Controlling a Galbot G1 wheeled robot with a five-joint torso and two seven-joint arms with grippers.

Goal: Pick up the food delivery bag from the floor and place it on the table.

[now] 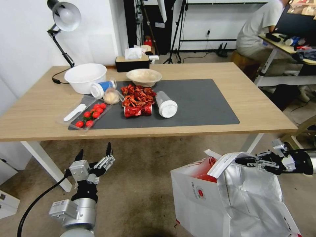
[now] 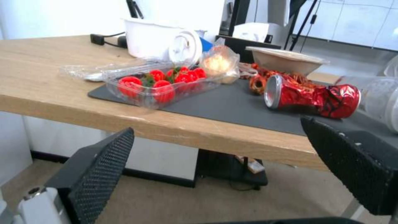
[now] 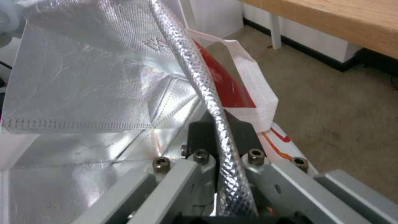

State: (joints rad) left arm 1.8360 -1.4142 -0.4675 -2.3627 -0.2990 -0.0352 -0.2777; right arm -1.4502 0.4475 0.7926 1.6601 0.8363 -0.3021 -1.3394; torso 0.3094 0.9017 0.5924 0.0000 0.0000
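Standing open on the floor just off the table edge, delivery bag, foil rim pinched between right gripper fingers, left gripper fingers spread wide, empty, below table front.

You can't see the bottom of the food delivery bag; the picture's edge at 6 o'clock cuts it off. Its foil rim hides the right gripper's fingertips.

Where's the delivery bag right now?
In the head view the food delivery bag is low on the robot's right, in front of the table, with the right gripper shut on its foil-lined rim.
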